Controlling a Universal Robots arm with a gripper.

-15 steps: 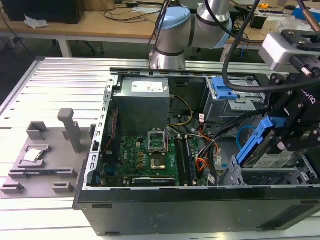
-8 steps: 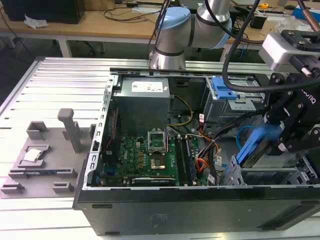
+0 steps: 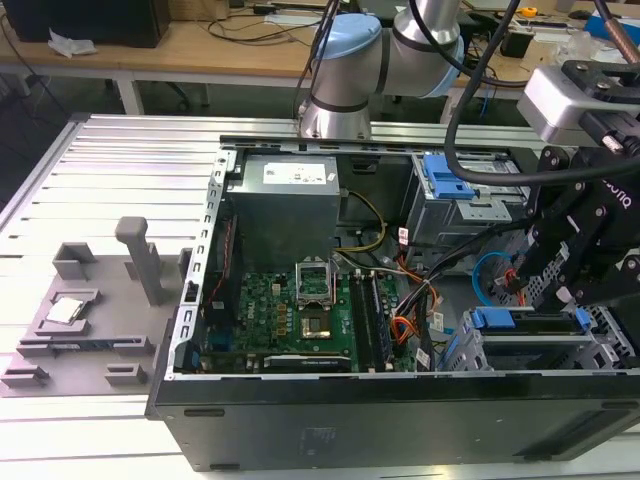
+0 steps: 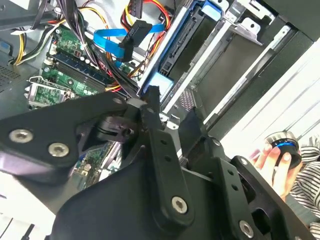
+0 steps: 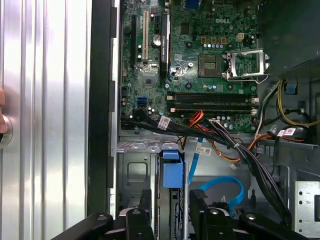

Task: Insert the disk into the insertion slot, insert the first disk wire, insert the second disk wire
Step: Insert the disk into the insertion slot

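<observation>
Disk (image 5: 171, 174): silver drive in a blue caddy, lodged in the insertion slot (image 3: 530, 340) of the silver perforated cage at the exterior view's right, well apart from the grey cage with the blue latch (image 3: 452, 178); blue caddy end facing the case interior; whether it is pushed fully home cannot be told. Gripper (image 5: 170, 210): poised beside the caddy end; black fingers (image 5: 141, 220) spread apart, the blue plastic ahead of the fingertips, not between them; nothing clamped. Blue data cable (image 5: 225, 184): looped just beside the caddy; its black connector (image 4: 136, 31) hangs free above the drive's edge in the second wrist view, mated to nothing. Bundled black and coloured power leads (image 5: 235, 150): draped from the motherboard (image 5: 200, 60) across towards the cage, also unattached to the drive as far as can be seen. Step in hand, by judgement: the tail of the disk insertion, wires not yet begun. Requirement of the next move, by judgement: a straight path clear of the cable loop; a firm hold on a small connector; its mouth squared to the drive's rear socket, since a skewed approach risks jamming.
</observation>
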